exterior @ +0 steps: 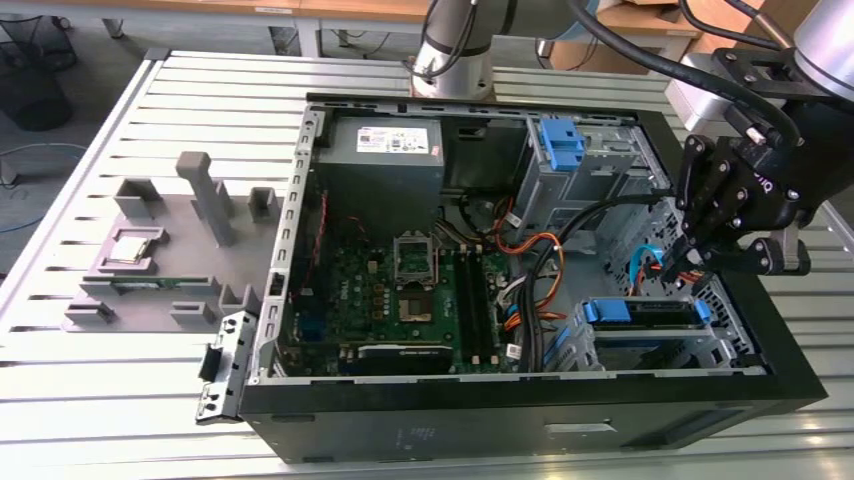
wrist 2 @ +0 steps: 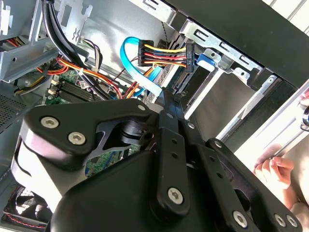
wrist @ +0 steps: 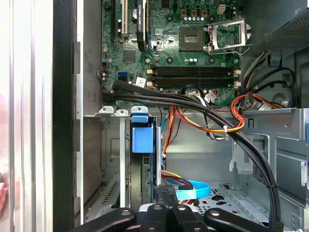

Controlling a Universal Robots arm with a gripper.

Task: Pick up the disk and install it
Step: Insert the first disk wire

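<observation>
Your gripper [exterior: 697, 262] hovers inside the computer case [exterior: 400, 425], just above the disk [exterior: 641, 315] seated in its bay; I cannot tell its opening; no label reads legibly.

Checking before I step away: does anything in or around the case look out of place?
The disk sits straight in its bay, and nothing looks spilled or broken. One oddity in the second wrist view: a person's hand is close beside the case.
</observation>
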